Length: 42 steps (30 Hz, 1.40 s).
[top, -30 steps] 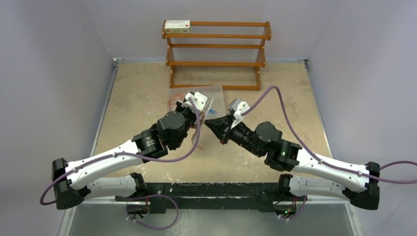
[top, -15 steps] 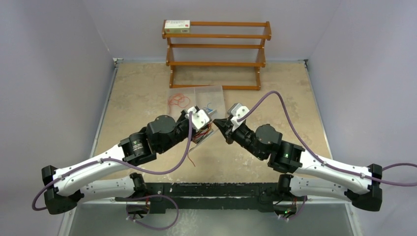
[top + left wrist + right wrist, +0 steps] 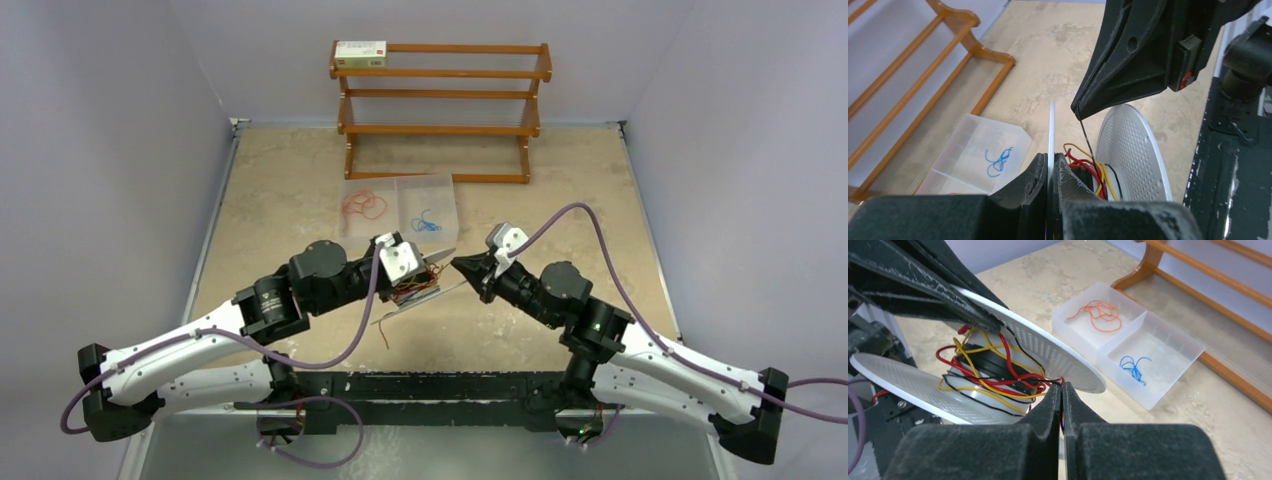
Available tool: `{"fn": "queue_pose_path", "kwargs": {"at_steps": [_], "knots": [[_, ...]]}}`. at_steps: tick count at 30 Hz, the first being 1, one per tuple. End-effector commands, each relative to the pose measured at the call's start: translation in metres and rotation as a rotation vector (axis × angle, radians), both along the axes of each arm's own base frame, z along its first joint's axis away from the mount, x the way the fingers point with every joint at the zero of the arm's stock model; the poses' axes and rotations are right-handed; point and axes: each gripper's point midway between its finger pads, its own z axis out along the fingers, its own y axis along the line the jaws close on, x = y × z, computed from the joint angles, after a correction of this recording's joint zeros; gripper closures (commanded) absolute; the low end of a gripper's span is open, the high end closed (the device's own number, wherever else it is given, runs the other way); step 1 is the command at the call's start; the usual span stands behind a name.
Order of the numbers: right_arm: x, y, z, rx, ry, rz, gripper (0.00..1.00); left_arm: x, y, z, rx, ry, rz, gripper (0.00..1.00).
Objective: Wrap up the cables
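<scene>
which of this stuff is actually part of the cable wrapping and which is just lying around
In the job:
cables, wound on the spool
left tool, clamping the spool's flange
right tool, pinching a black cable

Lying about:
tray with orange strands and blue strands
rack
box on the rack

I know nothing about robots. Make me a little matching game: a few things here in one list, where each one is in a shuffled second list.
Things:
1. spool
2. blue wire
3. small box
4. black cable

Places:
A. top shelf of the wooden rack
B. pinched in the right gripper
C. in a compartment of the clear tray
D. rim clamped in the left gripper

Pairs: 1-D, 2-C, 3-A, 4-B
</scene>
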Motion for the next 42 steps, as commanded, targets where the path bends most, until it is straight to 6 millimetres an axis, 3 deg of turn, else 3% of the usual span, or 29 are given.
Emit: {"fn": "queue_pose_path", "kwargs": {"at_steps": [1, 8, 12, 18, 22, 30, 42], "knots": [[-0.002, -0.006, -0.005, 0.056, 0.011, 0.005, 1.00, -0.019, -0.012, 0.027, -0.099, -0.060, -0.135, 1.00], [-0.004, -0.011, -0.037, 0.101, 0.115, -0.036, 1.00, -0.015, -0.030, -0.015, 0.065, -0.161, -0.230, 1.00], [0.000, -0.013, -0.058, 0.153, 0.172, -0.083, 1.00, -0.011, -0.042, -0.029, 0.145, -0.214, -0.276, 1.00], [0.013, -0.021, -0.075, 0.185, 0.204, -0.187, 1.00, -0.004, -0.058, -0.048, 0.265, -0.322, -0.361, 1.00], [0.021, -0.030, -0.076, 0.216, 0.192, -0.256, 1.00, 0.003, -0.067, -0.064, 0.351, -0.361, -0.398, 1.00], [0.033, -0.036, -0.098, 0.264, 0.219, -0.341, 1.00, 0.022, -0.087, -0.077, 0.407, -0.513, -0.356, 1.00], [0.045, -0.048, -0.133, 0.292, 0.273, -0.427, 1.00, 0.023, -0.101, -0.107, 0.470, -0.639, -0.196, 1.00]]}}
